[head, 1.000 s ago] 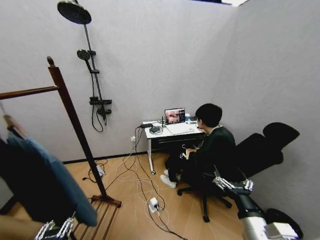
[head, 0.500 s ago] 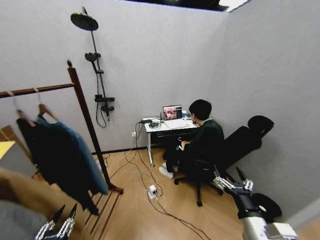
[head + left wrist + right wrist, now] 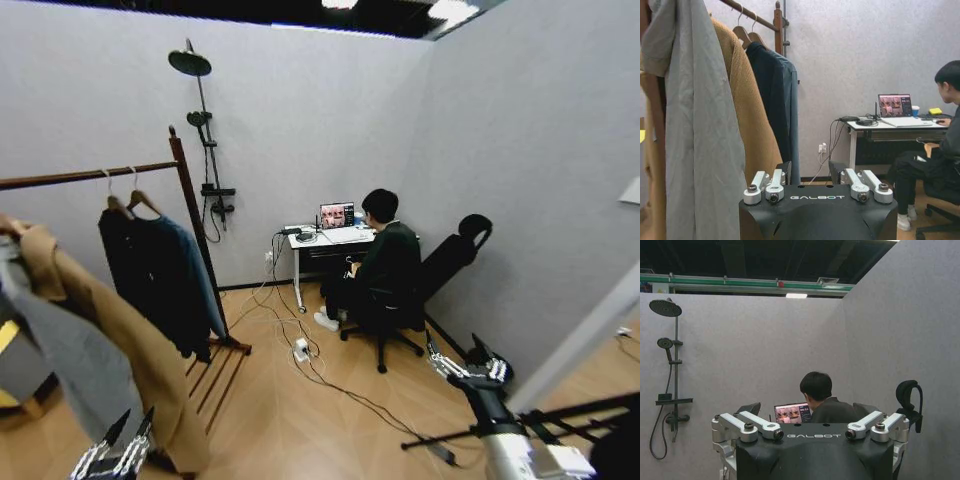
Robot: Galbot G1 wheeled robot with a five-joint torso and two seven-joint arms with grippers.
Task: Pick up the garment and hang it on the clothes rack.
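dark teal-blue thin shirt (image 3: 195, 275) hung by wooden hanger on reddish-brown wooden clothes rack (image 3: 190, 190) | left gripper (image 3: 816, 186) low, fingers part open, empty | right gripper (image 3: 811, 432) fingers wide, empty, clear of rack

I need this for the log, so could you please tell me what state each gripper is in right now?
Left gripper: part open, holding nothing, low beside the tan coat.
Right gripper: open, holding nothing, raised toward the wall.

Grey-walled room with a wooden floor (image 3: 300, 420)
A white desk (image 3: 325, 240) stands against the back wall, shower fixture (image 3: 205, 130) mounted beside it
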